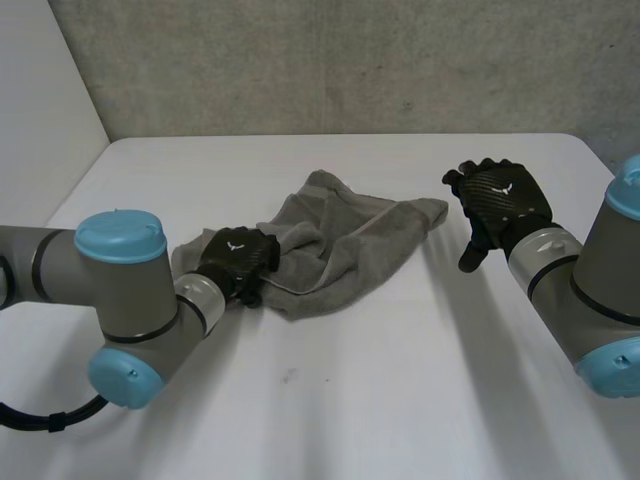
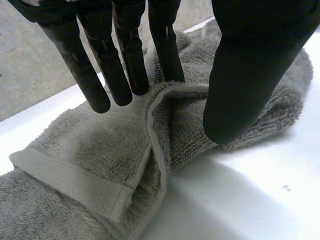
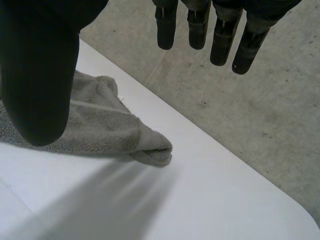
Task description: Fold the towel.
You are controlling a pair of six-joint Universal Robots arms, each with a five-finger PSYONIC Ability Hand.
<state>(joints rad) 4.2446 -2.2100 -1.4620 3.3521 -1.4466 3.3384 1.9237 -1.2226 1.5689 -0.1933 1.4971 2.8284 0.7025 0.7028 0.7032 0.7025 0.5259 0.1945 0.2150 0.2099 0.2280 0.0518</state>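
White table (image 1: pixel 400 400) carries one grey towel (image 1: pixel 340 240), crumpled and bunched, lying directly on it near its middle

Towel (image 1: pixel 340 245) on table (image 1: pixel 400 390); left hand (image 1: pixel 238 258) apparently atop it.

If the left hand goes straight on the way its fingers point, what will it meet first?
The towel: the left hand aims its fingers at the raised fold just at their tips. They may already touch it; depth is unclear.

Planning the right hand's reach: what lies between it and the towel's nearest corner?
Bare white table and nothing else. The head view shows that gap between the right hand and the towel; the right wrist view agrees.
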